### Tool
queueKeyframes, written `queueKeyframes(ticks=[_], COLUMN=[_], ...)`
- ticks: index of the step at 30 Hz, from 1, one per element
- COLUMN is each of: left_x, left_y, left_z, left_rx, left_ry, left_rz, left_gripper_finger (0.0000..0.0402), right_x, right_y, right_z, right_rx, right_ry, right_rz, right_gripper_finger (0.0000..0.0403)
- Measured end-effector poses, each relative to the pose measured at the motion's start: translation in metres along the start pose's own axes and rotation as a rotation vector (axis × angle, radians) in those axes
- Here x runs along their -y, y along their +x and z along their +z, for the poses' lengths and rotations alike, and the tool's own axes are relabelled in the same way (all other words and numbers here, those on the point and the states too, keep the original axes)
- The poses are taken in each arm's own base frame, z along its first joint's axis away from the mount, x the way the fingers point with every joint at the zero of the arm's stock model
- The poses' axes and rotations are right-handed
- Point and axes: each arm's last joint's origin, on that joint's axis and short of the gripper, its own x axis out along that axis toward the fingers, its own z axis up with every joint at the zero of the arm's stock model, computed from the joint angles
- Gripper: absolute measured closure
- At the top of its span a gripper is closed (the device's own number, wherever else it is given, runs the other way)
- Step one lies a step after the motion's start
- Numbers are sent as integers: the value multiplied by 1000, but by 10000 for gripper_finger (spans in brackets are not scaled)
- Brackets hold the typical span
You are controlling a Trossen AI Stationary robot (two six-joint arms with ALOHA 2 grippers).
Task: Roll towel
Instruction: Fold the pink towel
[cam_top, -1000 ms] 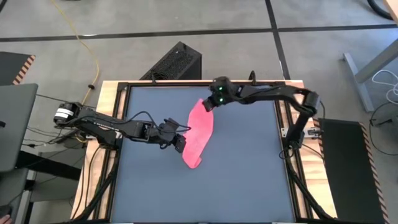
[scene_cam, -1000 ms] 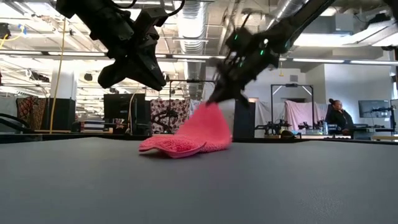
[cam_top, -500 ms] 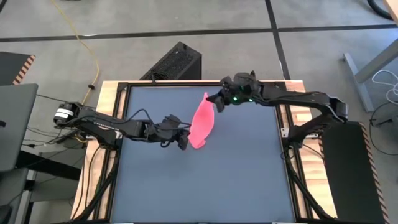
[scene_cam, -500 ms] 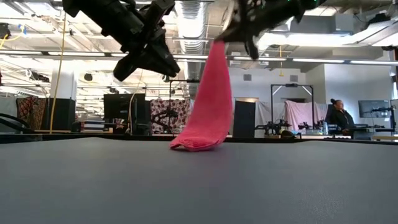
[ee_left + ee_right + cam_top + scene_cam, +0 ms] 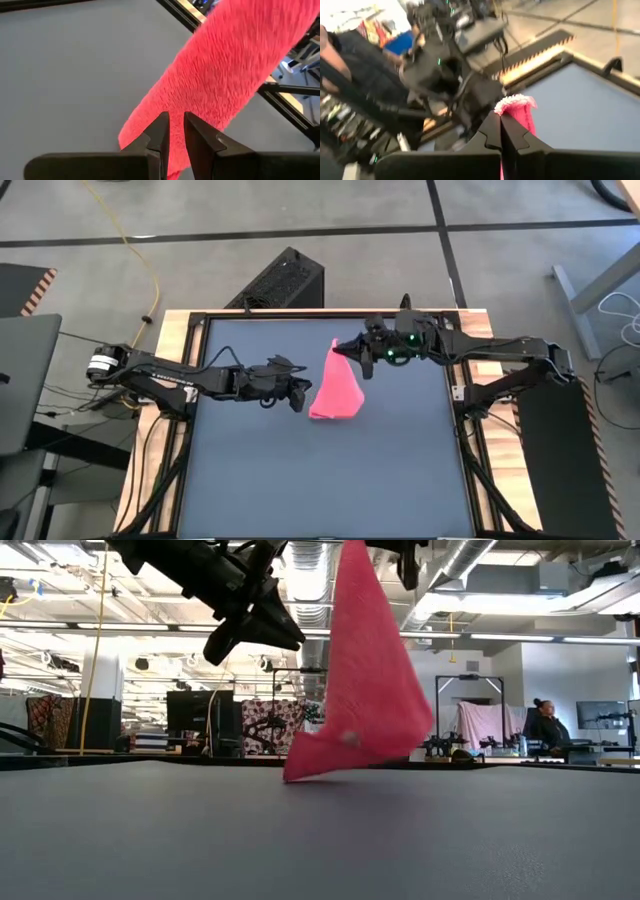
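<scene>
The bright pink towel (image 5: 336, 388) hangs as a spread triangle from my right gripper (image 5: 343, 348), which is shut on its top corner high above the table's far middle. In the low view the towel (image 5: 365, 690) reaches down to the tabletop, and only its lowest corner (image 5: 293, 776) seems to touch. My left gripper (image 5: 298, 393) is slightly open and empty. It hovers above the table just to the left of the hanging towel, fingers pointing at it (image 5: 173, 122). In the low view it is clear of the cloth (image 5: 262, 622). My right gripper pinches the towel's top corner (image 5: 516, 104) between its two shut fingers; a small tuft of cloth sticks out past the fingertips. The towel hangs below the fingers, spread and slack, with only its lowest corner (image 5: 293, 776) at the tabletop.
The dark grey tabletop (image 5: 330, 480) is bare on the near side and to the right of the towel. A black box (image 5: 280, 280) stands on the floor beyond the far edge. A person (image 5: 545, 725) sits far off in the room.
My right gripper has risen and gone a little toward the table's right edge with the towel's corner. The towel, a low heap on the table a second ago, has been drawn up and has spread into a hanging triangle. My left gripper has moved slightly toward the towel.
</scene>
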Motion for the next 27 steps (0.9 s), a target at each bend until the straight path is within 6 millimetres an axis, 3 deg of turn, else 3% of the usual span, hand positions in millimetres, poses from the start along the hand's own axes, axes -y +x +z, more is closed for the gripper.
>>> queueKeyframes(ticks=[13,27], left_x=[4,4], left_y=[0,0], left_z=[3,3], left_rx=[3,-4], left_ry=[1,37], left_rz=[-71,-88], left_gripper_finger=[356,356], right_x=[-9,-5], right_y=[-2,-2], right_z=[12,15], right_rx=[115,120], right_ry=[-53,-45], right_rz=[116,105], right_gripper_finger=[394,388])
